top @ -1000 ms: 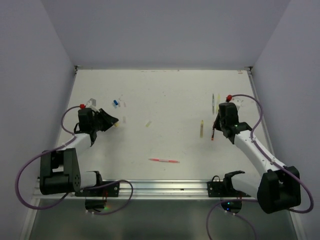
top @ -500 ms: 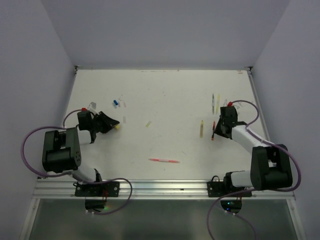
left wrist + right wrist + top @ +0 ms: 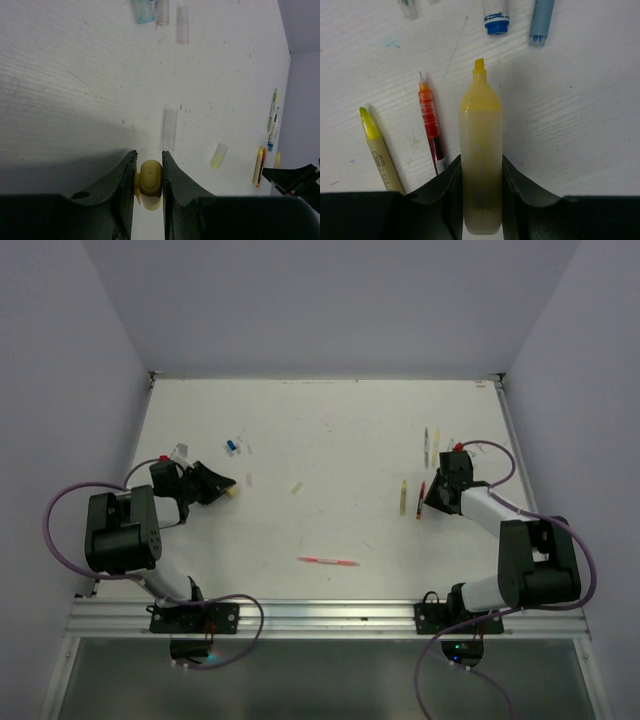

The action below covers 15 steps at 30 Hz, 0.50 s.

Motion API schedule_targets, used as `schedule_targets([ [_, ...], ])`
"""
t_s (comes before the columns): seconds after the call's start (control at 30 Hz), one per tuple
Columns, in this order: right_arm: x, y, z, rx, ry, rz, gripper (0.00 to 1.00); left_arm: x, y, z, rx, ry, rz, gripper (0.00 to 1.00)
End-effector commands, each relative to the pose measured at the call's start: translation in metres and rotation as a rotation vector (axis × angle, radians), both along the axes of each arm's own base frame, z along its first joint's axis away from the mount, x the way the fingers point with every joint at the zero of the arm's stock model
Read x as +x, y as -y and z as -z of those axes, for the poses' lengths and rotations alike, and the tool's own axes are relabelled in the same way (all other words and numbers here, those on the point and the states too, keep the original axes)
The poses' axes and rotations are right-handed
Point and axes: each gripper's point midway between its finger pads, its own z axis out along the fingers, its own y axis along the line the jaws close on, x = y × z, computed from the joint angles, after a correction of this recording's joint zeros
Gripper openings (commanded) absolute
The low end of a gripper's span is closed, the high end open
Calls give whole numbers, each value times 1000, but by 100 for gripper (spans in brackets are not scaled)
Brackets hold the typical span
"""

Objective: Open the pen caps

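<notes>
My left gripper [image 3: 148,154] [image 3: 224,483] is shut on a short yellow pen cap [image 3: 150,182], low over the table's left side. My right gripper [image 3: 480,160] [image 3: 430,502] is shut on the body of a yellow highlighter pen [image 3: 480,120] whose tip is bare, held just above the table at the right. A red pen [image 3: 430,127] [image 3: 421,500] and a yellow-green pen [image 3: 377,147] [image 3: 403,497] lie uncapped just left of it. Loose caps lie ahead of the left gripper: a clear one [image 3: 169,129], a pale yellow one [image 3: 218,155] [image 3: 297,487] and a blue one [image 3: 231,446].
A pink pen [image 3: 327,561] lies near the table's front middle. A blue-and-white pen [image 3: 496,17] and a blue-grey one [image 3: 541,20] lie beyond the highlighter's tip. More clear caps [image 3: 182,31] lie far left. Walls close in the table on three sides.
Both arms have moved their elbows away from the near edge. The two grippers have come down, each with the same grip.
</notes>
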Motion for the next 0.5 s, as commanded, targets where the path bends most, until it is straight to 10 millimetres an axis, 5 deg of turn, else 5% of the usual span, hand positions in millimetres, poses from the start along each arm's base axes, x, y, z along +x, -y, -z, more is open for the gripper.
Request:
schedule_targets([
  [0.0, 5, -7, 0, 47, 8, 5, 17, 18, -5, -12, -7, 61, 7, 21],
  [0.3, 3, -6, -4, 42, 13, -3, 25, 20, -5, -4, -18, 37, -7, 42],
  [0.47, 3, -7, -6, 42, 18, -12, 42, 19, -8, -7, -1, 43, -14, 46],
])
